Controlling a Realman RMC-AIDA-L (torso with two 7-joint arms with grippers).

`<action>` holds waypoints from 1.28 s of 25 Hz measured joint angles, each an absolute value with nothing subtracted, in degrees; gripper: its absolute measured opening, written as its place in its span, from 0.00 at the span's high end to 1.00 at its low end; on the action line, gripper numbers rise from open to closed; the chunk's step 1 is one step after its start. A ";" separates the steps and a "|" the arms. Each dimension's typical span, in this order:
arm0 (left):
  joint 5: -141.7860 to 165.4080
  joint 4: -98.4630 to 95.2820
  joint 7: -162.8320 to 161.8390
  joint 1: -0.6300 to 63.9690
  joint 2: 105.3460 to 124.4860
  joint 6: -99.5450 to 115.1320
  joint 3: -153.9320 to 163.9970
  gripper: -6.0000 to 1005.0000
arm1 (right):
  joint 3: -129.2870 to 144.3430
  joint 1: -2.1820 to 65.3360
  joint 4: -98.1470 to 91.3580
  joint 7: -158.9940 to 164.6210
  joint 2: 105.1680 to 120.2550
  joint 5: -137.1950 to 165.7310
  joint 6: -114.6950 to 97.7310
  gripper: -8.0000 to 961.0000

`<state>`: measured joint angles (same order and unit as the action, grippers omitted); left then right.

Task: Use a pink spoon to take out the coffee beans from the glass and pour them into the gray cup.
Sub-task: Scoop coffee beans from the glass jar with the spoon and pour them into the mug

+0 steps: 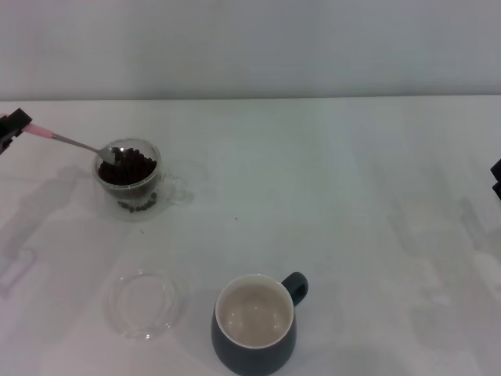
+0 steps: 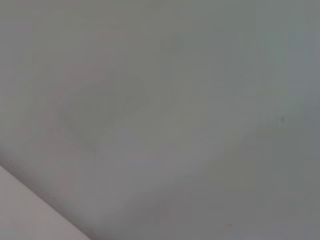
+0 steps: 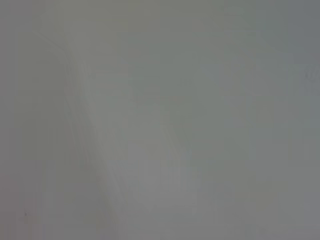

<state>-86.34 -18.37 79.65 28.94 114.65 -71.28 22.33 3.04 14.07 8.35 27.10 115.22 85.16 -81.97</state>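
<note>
Head view: the gray cup (image 1: 254, 327) stands nearest, a clear saucer (image 1: 147, 302) beside it. Farther back, the left gripper (image 1: 11, 128) grips the pink spoon (image 1: 77, 142), its bowl at the coffee beans (image 1: 127, 168) in the glass (image 1: 133, 182). The right gripper (image 1: 496, 178) sits at the edge, its state impossible to tell. Both wrist views show mostly the bare wall (image 2: 200, 125).

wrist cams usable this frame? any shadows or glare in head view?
Head view: sharp, even light; soft arm shadows on the table at left and right, highlight on the pink spoon bowl over the glass, left gripper at the frame edge. Left wrist view: featureless blur, one pale band in a corner. Right wrist view: blank grey, nothing resolvable.
</note>
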 joint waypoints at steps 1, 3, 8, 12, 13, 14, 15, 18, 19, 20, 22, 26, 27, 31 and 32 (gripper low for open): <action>-86.35 -18.37 79.60 28.86 114.65 -71.32 22.32 0.86 | 3.01 14.16 8.35 27.08 115.22 85.17 -81.89 0.26; -86.39 -18.37 79.54 28.67 114.64 -71.39 22.32 0.86 | 2.99 14.26 8.35 27.07 115.22 85.16 -81.66 0.26; -86.52 -18.37 79.43 28.13 114.61 -71.90 22.32 0.86 | 2.98 14.26 8.35 27.02 115.22 85.17 -81.50 0.27; -86.69 -18.37 79.42 27.91 114.61 -71.86 22.32 0.86 | 2.98 14.25 8.31 27.07 115.22 85.17 -81.49 0.27; -86.87 -18.37 79.44 27.82 114.61 -71.82 22.32 0.86 | 2.98 14.24 8.28 27.06 115.22 85.16 -81.48 0.26; -87.07 -18.37 79.49 27.68 114.63 -71.79 22.32 0.86 | 2.98 14.24 8.27 27.03 115.22 85.16 -81.48 0.26; -87.29 -18.37 79.54 27.58 114.64 -71.80 22.32 0.86 | 2.99 14.24 8.26 27.01 115.22 85.16 -81.47 0.26; -87.63 -18.30 79.63 27.33 114.71 -71.94 22.32 0.86 | 2.99 14.24 8.26 27.00 115.22 85.17 -81.42 0.26; -87.69 -18.30 79.66 27.30 114.74 -71.97 22.32 0.86 | 2.99 14.23 8.25 27.00 115.22 85.17 -81.39 0.26; -87.71 -18.28 79.66 27.28 114.76 -72.03 22.32 0.86 | 2.99 14.23 8.26 27.00 115.22 85.17 -81.36 0.27; -87.71 -18.28 79.66 27.28 114.87 -72.29 22.33 0.86 | 2.99 14.23 8.26 26.97 115.23 85.16 -81.34 0.26; -87.72 -18.21 79.65 27.53 115.36 -72.89 22.66 0.86 | 2.99 14.32 8.26 26.90 115.23 85.16 -81.28 0.26; -87.72 -18.11 79.65 27.58 115.57 -73.18 22.72 0.86 | 2.99 14.38 8.26 26.89 115.22 85.17 -81.21 0.26; -87.72 -17.16 79.37 27.66 115.96 -75.33 22.76 0.86 | 2.99 14.85 8.26 26.89 115.22 85.17 -80.87 0.26; -87.72 -16.74 79.23 27.60 115.96 -76.21 22.77 0.86 | 2.99 14.97 8.26 26.89 115.22 85.16 -80.85 0.26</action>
<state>-87.72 -16.74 79.23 27.60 115.96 -76.21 22.77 2.99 14.97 8.26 26.89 115.22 85.16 -80.85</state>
